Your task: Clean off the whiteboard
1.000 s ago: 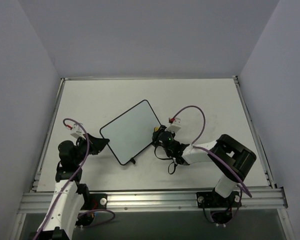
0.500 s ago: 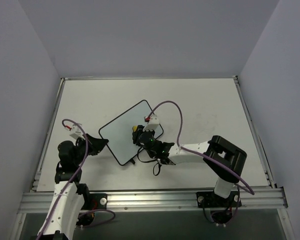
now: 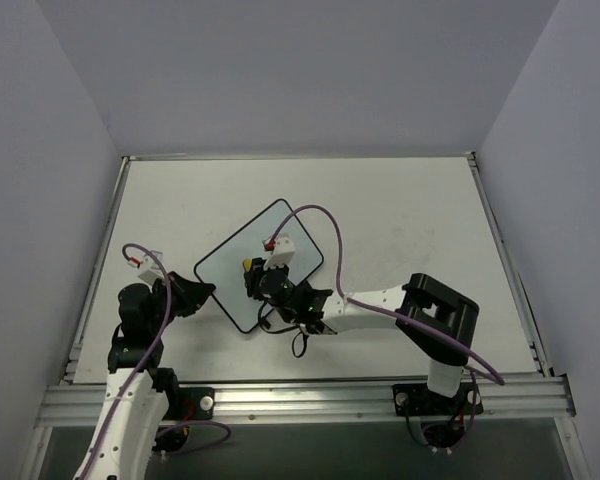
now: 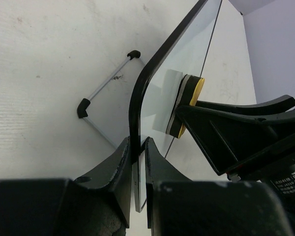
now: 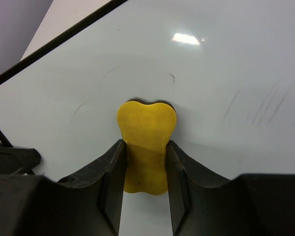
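Note:
The whiteboard [image 3: 232,272], white with a thin black frame, lies tilted on the table left of centre. My left gripper [image 3: 202,292] is shut on its left edge; the left wrist view shows the black frame [image 4: 137,105] pinched between my jaws. My right gripper [image 3: 252,272] is shut on a small yellow sponge [image 3: 248,266] and presses it on the board's face. In the right wrist view the sponge [image 5: 145,142] sits between my fingers against the white board [image 5: 226,64], which carries faint thin marks. The sponge also shows in the left wrist view [image 4: 191,98].
The board's wire foot [image 4: 104,86] with black tips rests on the white table [image 3: 410,220]. The right arm's purple cable [image 3: 325,235] loops over the board's right corner. Grey walls close the table's sides and back.
My right gripper has moved left with the yellow sponge, from the board's right edge onto its middle. The left gripper has stayed on the board's left edge.

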You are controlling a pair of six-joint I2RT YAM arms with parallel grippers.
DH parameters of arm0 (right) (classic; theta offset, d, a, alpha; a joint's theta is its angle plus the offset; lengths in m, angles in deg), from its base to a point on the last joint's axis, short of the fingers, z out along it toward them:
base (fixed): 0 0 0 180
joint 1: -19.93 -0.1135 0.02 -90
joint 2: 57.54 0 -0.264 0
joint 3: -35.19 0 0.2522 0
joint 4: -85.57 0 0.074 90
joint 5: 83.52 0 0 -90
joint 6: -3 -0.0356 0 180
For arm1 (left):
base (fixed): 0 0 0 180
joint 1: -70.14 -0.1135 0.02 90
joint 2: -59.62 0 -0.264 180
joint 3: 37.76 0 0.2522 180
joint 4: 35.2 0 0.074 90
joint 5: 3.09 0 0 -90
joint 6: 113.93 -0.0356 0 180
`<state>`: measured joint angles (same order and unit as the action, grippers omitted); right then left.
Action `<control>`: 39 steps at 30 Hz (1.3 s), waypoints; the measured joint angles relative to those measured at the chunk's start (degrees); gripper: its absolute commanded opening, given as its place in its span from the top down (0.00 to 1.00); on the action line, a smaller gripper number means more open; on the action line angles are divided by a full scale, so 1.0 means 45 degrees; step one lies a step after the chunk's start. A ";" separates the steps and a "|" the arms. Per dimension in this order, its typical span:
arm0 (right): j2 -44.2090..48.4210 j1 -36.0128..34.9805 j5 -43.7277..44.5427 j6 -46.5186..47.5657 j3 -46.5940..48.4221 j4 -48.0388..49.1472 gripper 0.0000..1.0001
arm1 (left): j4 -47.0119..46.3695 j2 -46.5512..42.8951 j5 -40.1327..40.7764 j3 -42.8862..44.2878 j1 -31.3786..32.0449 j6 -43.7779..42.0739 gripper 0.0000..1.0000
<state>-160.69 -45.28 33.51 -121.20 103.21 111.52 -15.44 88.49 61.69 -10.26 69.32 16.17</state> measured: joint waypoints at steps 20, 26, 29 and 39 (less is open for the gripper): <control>-0.1496 -0.0928 -0.0403 0.1088 0.2953 -0.0991 1.00 | 0.0437 0.0379 0.1350 0.0291 0.0763 0.0034 0.98; -0.1477 -0.0665 -0.0835 0.0797 0.2924 -0.1001 1.00 | 0.0447 0.0379 0.1574 0.0291 0.0855 0.0034 0.98; -0.1277 -0.0316 -0.1073 0.0563 0.2589 -0.0743 1.00 | 0.0447 0.0374 0.1622 0.0291 0.0928 0.0034 0.98; -0.0219 0.1583 -0.1564 -0.0437 0.0359 0.0384 1.00 | 0.0476 0.0359 0.1734 0.0345 0.1112 0.0039 0.98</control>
<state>-161.68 -38.16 26.47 -123.17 104.83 113.24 -13.30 90.10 69.50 -8.71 74.33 16.34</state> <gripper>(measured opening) 0.303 0.189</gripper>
